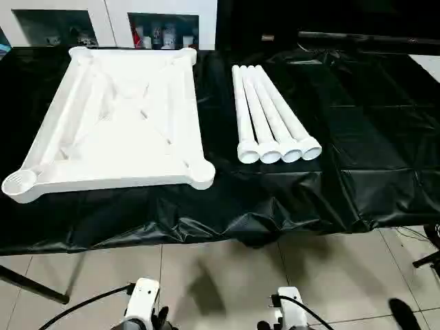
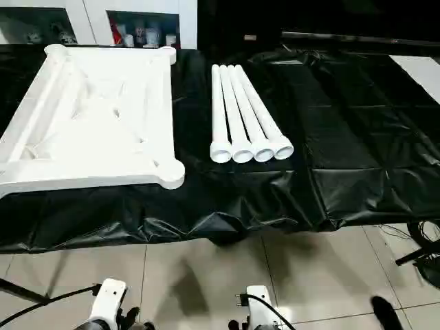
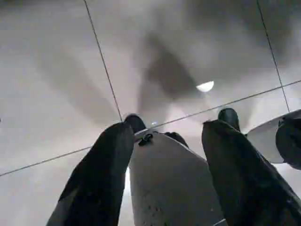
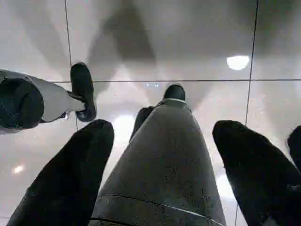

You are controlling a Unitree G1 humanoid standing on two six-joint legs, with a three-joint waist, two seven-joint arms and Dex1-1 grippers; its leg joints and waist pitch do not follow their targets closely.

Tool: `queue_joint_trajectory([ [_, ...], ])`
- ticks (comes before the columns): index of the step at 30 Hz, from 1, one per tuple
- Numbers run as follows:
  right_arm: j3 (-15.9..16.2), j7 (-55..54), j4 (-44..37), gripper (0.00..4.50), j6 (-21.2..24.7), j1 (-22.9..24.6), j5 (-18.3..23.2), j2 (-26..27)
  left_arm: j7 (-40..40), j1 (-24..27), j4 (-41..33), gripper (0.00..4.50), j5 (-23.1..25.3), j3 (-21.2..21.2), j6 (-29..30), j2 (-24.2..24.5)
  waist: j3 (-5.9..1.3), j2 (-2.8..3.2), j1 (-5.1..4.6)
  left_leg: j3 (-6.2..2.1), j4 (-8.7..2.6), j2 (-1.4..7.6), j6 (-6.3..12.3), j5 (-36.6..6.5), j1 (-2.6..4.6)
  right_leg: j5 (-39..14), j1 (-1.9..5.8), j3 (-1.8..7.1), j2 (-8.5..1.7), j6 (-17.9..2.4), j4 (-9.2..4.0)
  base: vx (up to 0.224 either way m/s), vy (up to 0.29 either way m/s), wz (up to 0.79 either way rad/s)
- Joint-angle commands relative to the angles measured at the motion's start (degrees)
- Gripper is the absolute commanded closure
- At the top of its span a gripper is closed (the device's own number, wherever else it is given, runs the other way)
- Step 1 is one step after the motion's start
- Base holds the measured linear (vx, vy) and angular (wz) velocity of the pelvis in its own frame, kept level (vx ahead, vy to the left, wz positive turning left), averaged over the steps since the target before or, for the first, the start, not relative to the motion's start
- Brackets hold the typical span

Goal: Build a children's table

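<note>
The children's table lies in parts on a black-covered bench. Its white top rests upside down at the left, ribbed underside up, with rounded sockets at the corners. Several white tube legs lie side by side to its right, wide ends toward me. Both arms hang low in front of the bench, wrists at the lower edge. My left gripper points down at the tiled floor, fingers apart, nothing between them. The right gripper also stands open and empty above the floor.
The black sheet drapes over the bench's front edge. A white cabinet with glass doors stands behind. A black stand foot and cables sit on the floor at the right. My own legs and feet show below the grippers.
</note>
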Motion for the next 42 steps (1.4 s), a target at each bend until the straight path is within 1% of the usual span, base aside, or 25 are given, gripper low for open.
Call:
queue_joint_trajectory([
  [1,0.34,-0.34,2.47,0.75,1.43,1.96,-0.62,0.11,-0.03,2.14,2.97,1.78,0.71,-1.09,1.64,-0.81,-0.52,0.31,-0.03,-1.77,-3.88,4.72,4.76,-9.35,0.75,7.37,0.29,2.43,-5.46,-13.49,-3.46,0.000,0.000,0.00],
  [7,0.34,-0.34,2.47,0.75,1.43,1.96,-0.62,0.11,-0.03,2.14,2.97,1.78,0.71,-1.09,1.64,-0.81,-0.52,0.31,-0.02,-1.79,-3.90,4.74,4.71,-9.44,0.77,6.86,0.28,2.45,-5.47,-13.40,-3.50,0.000,0.000,0.00],
  [11,0.34,-0.34,2.47,0.75,1.43,1.96,-0.62,0.11,-0.03,2.14,2.97,1.78,0.71,-1.09,1.64,-0.81,-0.54,0.29,-0.06,-1.77,-3.86,4.72,4.87,-9.04,0.74,7.85,0.30,2.41,-5.44,-13.47,-3.40,0.000,0.000,0.00],
  [21,0.34,-0.34,2.47,0.75,1.43,1.96,-0.62,0.11,-0.03,2.14,2.97,1.78,0.71,-1.09,1.64,-0.81,-0.48,0.31,-0.01,-1.73,-3.89,4.72,4.67,-9.61,0.81,6.95,0.22,2.48,-5.45,-13.48,-3.52,0.000,0.000,0.00],
  [29,0.34,-0.34,2.47,0.75,1.43,1.96,-0.62,0.11,-0.03,2.14,2.97,1.78,0.71,-1.09,1.64,-0.81,-0.55,0.27,-0.03,-1.76,-3.83,4.70,4.91,-8.97,0.77,7.92,0.29,2.42,-5.43,-13.43,-3.39,0.000,0.000,0.00],
  [37,0.34,-0.34,2.47,0.75,1.43,1.96,-0.62,0.11,-0.03,2.14,2.97,1.78,0.71,-1.09,1.64,-0.81,-0.55,0.29,-0.01,-1.77,-3.85,4.72,4.88,-9.18,0.78,7.42,0.31,2.43,-5.46,-13.49,-3.43,0.000,0.000,0.00],
  [38,-1.09,-2.43,8.00,0.75,6.98,-6.37,-4.09,-1.72,6.51,-12.69,18.46,1.78,1.55,1.48,13.36,-3.58,-4.06,0.52,-0.33,-1.66,-2.85,4.91,4.72,-7.42,1.65,9.42,1.72,2.45,-5.64,-14.27,-2.75,0.000,0.000,0.00],
  [39,-0.55,-1.96,8.03,0.75,6.49,-6.50,-4.58,-1.46,6.65,-12.79,18.40,1.78,1.38,1.69,13.43,-3.50,-2.49,0.19,-0.48,-1.24,-3.39,4.56,1.51,-11.52,2.52,1.02,-0.04,2.41,-5.22,-15.03,-3.74,0.000,0.000,0.00],
  [40,-0.13,-2.09,8.05,0.75,6.09,-6.76,-5.03,-1.25,6.90,-12.99,18.42,1.78,1.16,1.98,13.45,-3.48,-2.37,-0.08,-0.57,-1.44,-3.55,4.65,1.17,-9.93,1.25,0.89,0.81,2.54,-5.89,-14.80,-3.53,-0.054,0.018,0.03],
  [41,0.18,-2.34,8.07,0.75,5.81,-6.97,-5.36,-1.11,7.11,-13.11,18.45,1.78,0.99,2.20,13.37,-3.46,-2.77,0.19,-0.32,-1.52,-3.38,4.75,1.12,-7.84,0.89,2.34,1.35,2.49,-6.27,-14.63,-3.30,0.000,0.000,0.00],
  [42,0.10,-2.97,8.08,0.75,5.30,-7.17,-5.39,-0.94,7.25,-13.27,18.45,1.78,0.79,2.43,13.12,-3.54,-3.08,0.22,-0.70,-1.47,-2.96,4.59,2.14,-4.68,0.77,7.41,1.35,2.38,-6.03,-14.62,-2.81,0.000,0.000,0.00],
])
